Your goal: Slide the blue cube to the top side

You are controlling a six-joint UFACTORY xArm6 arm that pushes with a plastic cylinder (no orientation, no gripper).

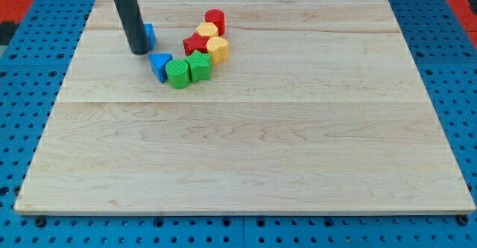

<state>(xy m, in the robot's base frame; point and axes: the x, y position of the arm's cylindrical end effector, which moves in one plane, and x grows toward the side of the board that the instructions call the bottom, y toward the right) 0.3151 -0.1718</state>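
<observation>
The blue cube [150, 34] lies near the board's top left, mostly hidden behind my dark rod. My tip [139, 52] rests on the board just left of and slightly below the cube, touching or nearly touching it. A blue triangular block [160, 64] lies just right of and below the tip.
A curved row of blocks runs right of the cube: a green round block [178, 74], a green block [199, 65], a yellow block [218, 50], a red star-like block [195, 45], a yellow block [206, 31], a red block [215, 19]. The wooden board [246, 144] sits on a blue pegboard.
</observation>
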